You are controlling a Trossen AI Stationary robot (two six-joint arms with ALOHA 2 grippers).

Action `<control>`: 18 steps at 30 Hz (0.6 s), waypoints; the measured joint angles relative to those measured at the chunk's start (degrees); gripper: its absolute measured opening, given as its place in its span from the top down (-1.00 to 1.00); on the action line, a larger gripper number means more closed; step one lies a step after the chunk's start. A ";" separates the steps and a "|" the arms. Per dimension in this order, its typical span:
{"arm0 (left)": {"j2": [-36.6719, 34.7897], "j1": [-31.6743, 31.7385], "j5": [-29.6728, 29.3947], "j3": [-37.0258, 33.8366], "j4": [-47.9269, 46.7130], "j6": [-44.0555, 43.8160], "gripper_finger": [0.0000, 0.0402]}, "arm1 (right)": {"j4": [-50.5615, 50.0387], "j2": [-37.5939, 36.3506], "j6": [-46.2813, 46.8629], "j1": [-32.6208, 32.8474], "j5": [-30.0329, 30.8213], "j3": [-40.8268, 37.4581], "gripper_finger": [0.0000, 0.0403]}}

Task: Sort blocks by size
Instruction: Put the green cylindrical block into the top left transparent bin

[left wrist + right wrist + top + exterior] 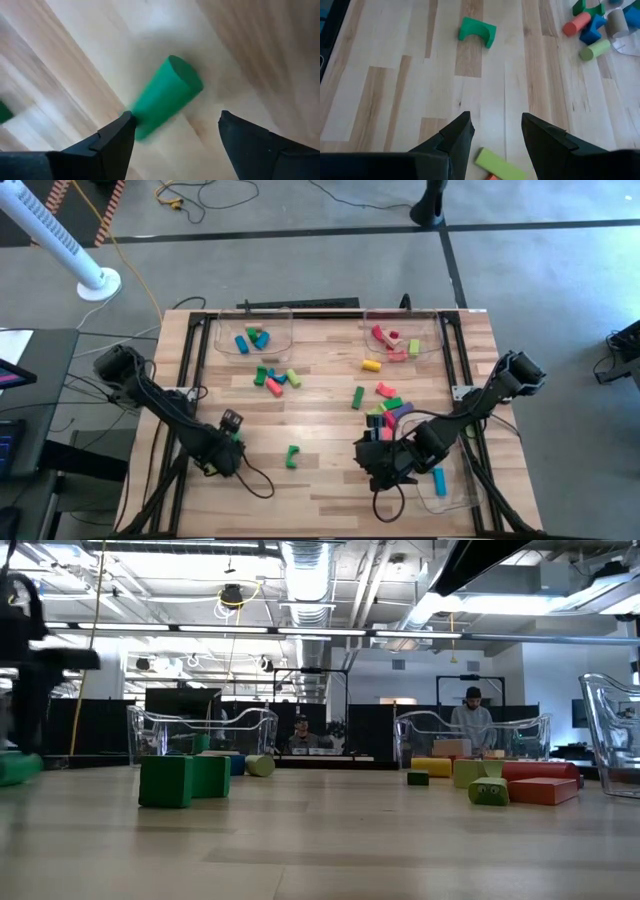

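Note:
Coloured wooden blocks lie loose on the wooden table, in one cluster [275, 377] at mid table and another [390, 410] to the right. My left gripper [228, 452] is open and low over the table's near left. A green cylinder [167, 95] lies flat between its fingers and also shows in the low view [15, 768]. My right gripper [383, 465] is open and empty at the near right. A lime-green bar [499, 166] lies on the table just below its fingers. A green arch block [292, 455] stands between the two grippers. My left gripper's fingers stand on either side of the green cylinder, pointing down at the table. One fingertip [125, 122] is right at the cylinder's near end [142, 125]. I cannot tell whether it touches. The cylinder lies on its side on the table.
Clear trays stand at the far left [250, 330] with blue and green blocks, at the far right [402, 338] with red and pink ones, and at the near right [445, 485] with a blue block. A yellow block [371, 364] lies before the far right tray. People show beyond the table [472, 725].

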 joint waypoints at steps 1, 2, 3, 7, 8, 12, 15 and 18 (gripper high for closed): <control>0.03 0.91 0.41 -0.39 0.82 1.21 -0.36 | 0.01 0.00 -0.02 0.00 0.01 0.00 0.00; 0.13 1.75 0.27 -0.50 1.36 2.31 -0.35 | -0.01 0.00 -0.09 0.00 -0.01 0.00 0.00; 0.12 2.59 0.06 -0.59 2.29 3.36 -0.35 | -0.01 0.00 -0.23 0.00 -0.01 0.00 0.00; 0.11 5.71 -0.20 -0.57 5.63 7.72 -0.35 | 0.10 0.00 -0.48 0.00 -0.01 0.00 0.00; 0.08 6.45 -0.17 -0.56 5.70 8.33 -0.35 | 0.12 0.00 -0.57 -0.04 -0.01 0.00 0.00; 0.09 8.98 1.23 -0.54 5.45 7.99 -0.35 | 0.12 0.00 -0.58 -0.04 -0.01 0.00 0.00; 0.09 10.09 3.20 -0.79 5.82 5.58 -0.35 | 0.12 0.00 -0.58 0.02 -0.01 0.00 0.00; 0.09 10.64 3.38 -1.09 5.48 1.65 -0.35 | 0.10 0.00 -0.56 0.02 -0.01 0.00 0.00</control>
